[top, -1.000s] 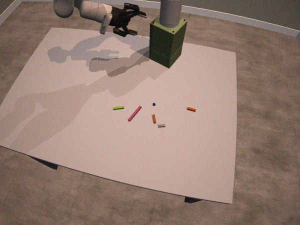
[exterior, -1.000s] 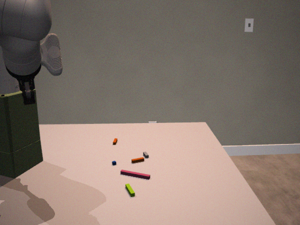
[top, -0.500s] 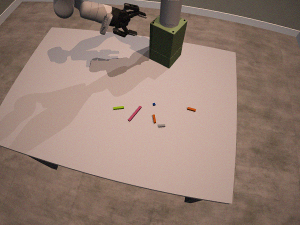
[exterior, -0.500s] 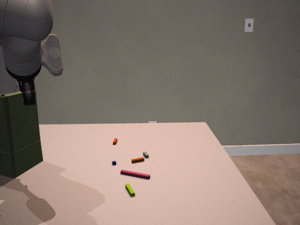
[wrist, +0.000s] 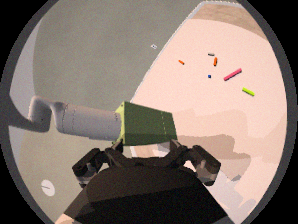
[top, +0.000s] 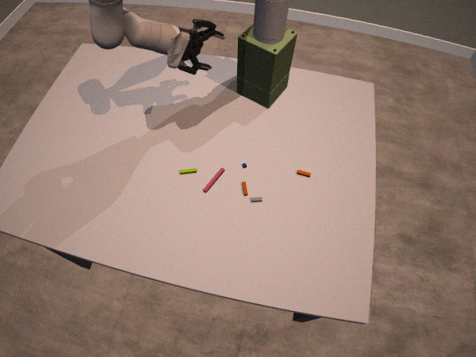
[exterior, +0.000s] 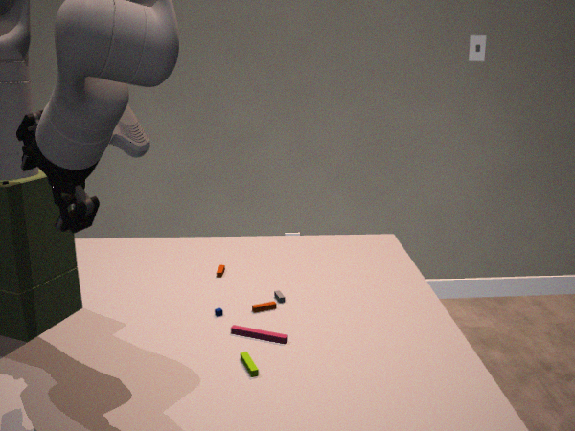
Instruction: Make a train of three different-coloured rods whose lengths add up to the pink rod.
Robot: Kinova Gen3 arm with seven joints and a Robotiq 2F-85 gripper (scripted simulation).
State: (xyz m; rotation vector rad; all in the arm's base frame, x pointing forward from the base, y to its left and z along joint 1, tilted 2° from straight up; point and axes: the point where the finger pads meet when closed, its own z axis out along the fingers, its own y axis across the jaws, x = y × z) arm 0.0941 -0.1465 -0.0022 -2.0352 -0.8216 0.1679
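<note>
Several rods lie flat and apart near the table's middle. The pink rod (top: 213,180) lies slanted, with a lime rod (top: 187,171) to its left. A small blue rod (top: 244,165) lies to its right. One orange rod (top: 244,188) lies beside a grey rod (top: 256,199), nearly touching at a corner. A second orange rod (top: 304,173) lies alone further right. My gripper (top: 206,49) is open and empty, high above the table's far side, far from the rods. The rods also show in the exterior view: pink (exterior: 259,334), lime (exterior: 249,364), blue (exterior: 218,312), grey (exterior: 279,296).
The arm's green base block (top: 266,65) stands at the far edge of the table, right of the gripper. The arm casts broad shadows over the table's left half.
</note>
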